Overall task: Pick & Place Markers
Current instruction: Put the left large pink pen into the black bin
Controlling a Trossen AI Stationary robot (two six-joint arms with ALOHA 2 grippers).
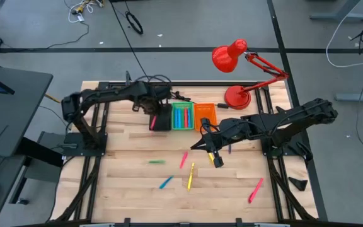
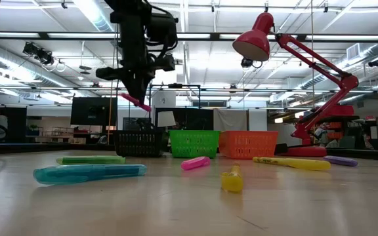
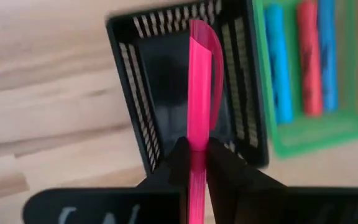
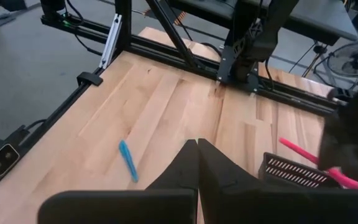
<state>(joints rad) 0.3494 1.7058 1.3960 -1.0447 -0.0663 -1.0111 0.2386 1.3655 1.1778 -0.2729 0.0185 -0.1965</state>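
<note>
While the left gripper [image 1: 152, 120] hangs over the black bin [image 1: 163, 117] in the high view, it pinches a pink marker [image 1: 153, 122]. Loose markers [image 1: 190, 176] lie well apart from that bin, near the right gripper [image 1: 215, 157], which is squeezed shut on nothing. Low view: the pink marker [image 2: 134, 101] hangs above the black bin [image 2: 138, 143]. Left wrist view: the fingers [image 3: 178, 163] clamp the marker [image 3: 198, 93] right over the bin [image 3: 143, 118].

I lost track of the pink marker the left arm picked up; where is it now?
In the high view, the pink marker is held by the left hand over the black bin, just left of the green bin.
</note>
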